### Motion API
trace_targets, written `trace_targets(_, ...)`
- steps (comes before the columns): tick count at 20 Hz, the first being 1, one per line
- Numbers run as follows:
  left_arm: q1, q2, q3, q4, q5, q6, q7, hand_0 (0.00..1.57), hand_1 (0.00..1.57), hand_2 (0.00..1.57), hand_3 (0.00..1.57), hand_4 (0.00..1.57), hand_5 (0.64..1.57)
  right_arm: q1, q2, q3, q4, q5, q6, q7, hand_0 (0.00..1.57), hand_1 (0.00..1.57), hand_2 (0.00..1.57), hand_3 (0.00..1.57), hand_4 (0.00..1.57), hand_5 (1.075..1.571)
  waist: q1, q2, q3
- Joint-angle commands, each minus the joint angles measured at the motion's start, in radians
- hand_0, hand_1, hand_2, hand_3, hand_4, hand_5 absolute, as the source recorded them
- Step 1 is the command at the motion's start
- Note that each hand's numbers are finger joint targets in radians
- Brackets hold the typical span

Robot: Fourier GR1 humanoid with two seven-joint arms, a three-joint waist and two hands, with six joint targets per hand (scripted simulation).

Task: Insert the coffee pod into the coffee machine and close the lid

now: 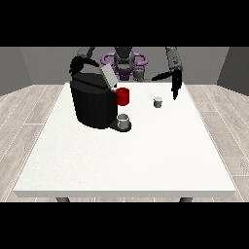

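The white table (126,160) is a broad flat slab, matte and square-cornered, and everything on it sits toward its far edge, within the robot's reach. The coffee machine (92,104) stands near the far left corner — a bulky black block with rounded shoulders. Its grey lid (108,76) is tipped up, presumably so the pod can go in from above. A red part (123,96) shows at the side facing the table's middle, and a small grey cup (124,121) rests on the base below it, probably to catch the coffee. The coffee pod (158,101) — a small pale cylinder — stands alone on the table toward the far right corner, untouched.

The hand at the view's right (175,87) hangs above the far edge, near the pod but apart from it, fingers straight and pointing down, thumb spread wide, holding nothing. The hand at the view's left (78,63) is raised behind the machine; how its fingers lie I cannot tell.
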Motion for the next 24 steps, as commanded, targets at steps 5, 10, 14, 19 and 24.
trace_targets(5,-0.108,0.007,-0.024,0.154,-0.092,0.027,0.002,0.00,0.00,0.00,0.00,0.00,1.571,-0.086,-0.023,-0.059,0.105,-0.014,-0.012,-0.024,0.00,0.00,0.00,0.00,0.36,1.571,0.019,0.048,0.0003)
trace_targets(10,-0.146,-0.010,-0.074,0.215,-0.165,0.029,-0.015,0.00,0.00,0.37,0.00,0.00,1.571,-0.150,-0.043,-0.070,0.153,-0.007,-0.028,0.072,0.00,0.00,0.00,0.00,0.37,1.571,0.035,0.025,0.0001)
trace_targets(14,-0.143,0.014,-0.063,0.287,-0.208,0.058,-0.067,0.45,0.45,0.61,0.30,0.00,1.571,-0.114,-0.028,-0.044,0.189,0.031,-0.041,0.004,0.00,0.00,0.00,0.00,0.42,1.571,0.032,0.039,0.0000)
trace_targets(19,-0.144,0.018,-0.085,0.340,-0.261,0.068,-0.028,0.62,0.62,0.74,0.48,0.00,1.571,-0.065,-0.057,-0.048,0.189,0.025,-0.007,0.002,0.00,0.00,0.00,0.00,0.41,1.571,0.009,-0.006,0.0002)
trace_targets(24,-0.217,0.050,-0.109,0.403,-0.348,0.113,-0.060,0.57,0.57,0.70,0.41,0.00,1.571,-0.163,-0.004,-0.025,0.185,0.045,-0.075,0.062,0.00,0.00,0.00,0.00,0.39,1.571,-0.006,0.049,-0.0001)
